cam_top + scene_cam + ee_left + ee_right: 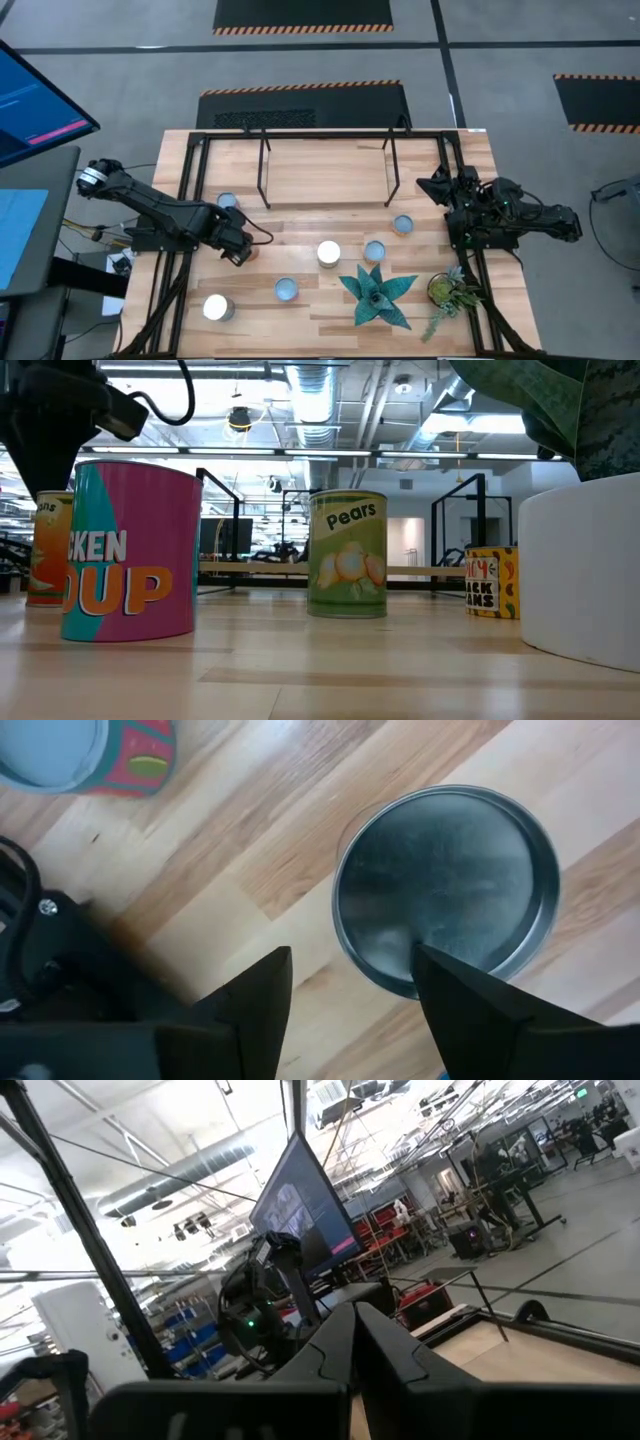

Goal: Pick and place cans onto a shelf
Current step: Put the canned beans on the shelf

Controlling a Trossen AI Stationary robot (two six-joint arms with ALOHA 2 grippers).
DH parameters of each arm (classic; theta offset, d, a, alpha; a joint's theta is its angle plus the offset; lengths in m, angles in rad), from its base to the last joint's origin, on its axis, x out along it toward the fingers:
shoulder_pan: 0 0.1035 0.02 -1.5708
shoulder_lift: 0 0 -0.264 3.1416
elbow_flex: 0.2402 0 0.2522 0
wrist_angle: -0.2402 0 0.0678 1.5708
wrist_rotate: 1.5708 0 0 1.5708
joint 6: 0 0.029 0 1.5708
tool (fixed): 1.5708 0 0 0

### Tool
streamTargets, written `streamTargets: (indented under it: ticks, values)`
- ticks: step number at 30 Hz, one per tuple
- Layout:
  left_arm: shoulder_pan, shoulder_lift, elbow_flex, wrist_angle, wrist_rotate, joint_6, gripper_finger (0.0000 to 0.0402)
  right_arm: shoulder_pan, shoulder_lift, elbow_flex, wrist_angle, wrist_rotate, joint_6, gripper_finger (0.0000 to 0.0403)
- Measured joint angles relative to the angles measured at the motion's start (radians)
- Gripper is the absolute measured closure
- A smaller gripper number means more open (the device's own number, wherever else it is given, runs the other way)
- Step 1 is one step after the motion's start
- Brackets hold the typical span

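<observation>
Several cans with silver tops stand upright on the wooden table: at the far left (228,202), on the right (403,224), in the middle (375,250) (328,253) and near the front (286,290) (217,307). My left gripper (243,252) is open, pointing down just above an orange-labelled can (445,885). One finger (265,1000) stands beside the can and the other (465,1005) over its top's edge. The shelf (325,165) stands at the table's far middle with nothing on it. My right gripper (440,188) is shut and waits at the table's right edge.
Two potted plants stand at the front right: a green star-shaped one (378,295) and a smaller one (448,292). In the low view a pink and teal soup can (130,550), a green pears can (347,555) and a white pot (590,570) stand close. Black frame rods run along both table sides.
</observation>
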Motion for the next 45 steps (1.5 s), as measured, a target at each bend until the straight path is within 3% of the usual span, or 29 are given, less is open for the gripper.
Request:
streamTargets:
  ticks: [8, 19, 21, 27, 45]
  values:
    - [0.000, 0.004, -0.001, 0.017, -0.007, 0.056, 0.0222, 0.000, 0.000, 0.000, -0.001, 0.000, -0.002, 0.0365]
    - [0.001, 0.005, -0.002, 0.078, -0.011, 0.092, 0.0381, 0.000, 0.000, 0.000, -0.002, -0.006, -0.002, 0.0365]
    - [0.001, 0.006, -0.002, 0.084, -0.014, 0.094, 0.0395, 0.000, 0.000, 0.000, -0.002, -0.006, -0.002, 0.0365]
    - [0.028, 0.003, 0.001, 0.098, -0.014, 0.097, 0.0401, 0.000, 0.000, 0.000, -0.004, -0.006, -0.018, 0.0365]
    - [0.195, 0.003, 0.034, 0.259, 0.022, 0.344, 0.0401, 0.000, 0.000, 0.000, -0.032, -0.006, -0.021, 0.0365]
